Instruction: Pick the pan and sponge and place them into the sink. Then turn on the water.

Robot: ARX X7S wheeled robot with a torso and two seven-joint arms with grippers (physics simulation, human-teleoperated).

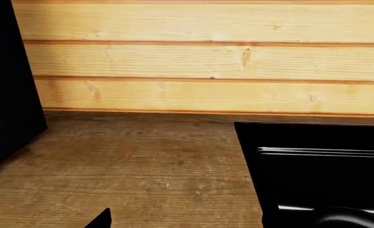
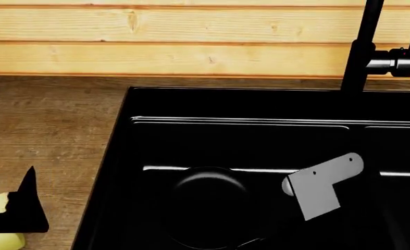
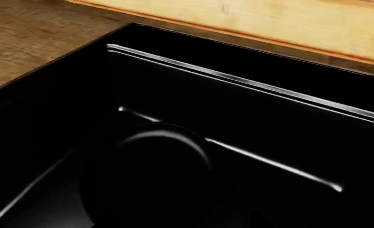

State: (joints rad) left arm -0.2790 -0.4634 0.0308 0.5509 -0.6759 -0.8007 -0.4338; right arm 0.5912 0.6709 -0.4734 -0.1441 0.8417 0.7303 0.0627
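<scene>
Left wrist view: counter (image 1: pixel 142 171), sink (image 1: pixel 313 142) corner, two fingertips seen. Head view: pan (image 2: pixel 208 205) already in the sink; sponge (image 2: pixel 0 216) at the left gripper (image 2: pixel 21 213), looks grasped, not yet placed; faucet (image 2: pixel 364 47) dry. Right wrist view: pan below; right fingers' state can't tell.

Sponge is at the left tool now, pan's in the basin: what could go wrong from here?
1. The sponge sits at the head view's edge, half hidden by the left tool; grip can't be confirmed, so it may drop on the countertop.
2. The pan takes up part of the left basin of the sink; the sponge may land on it.
</scene>
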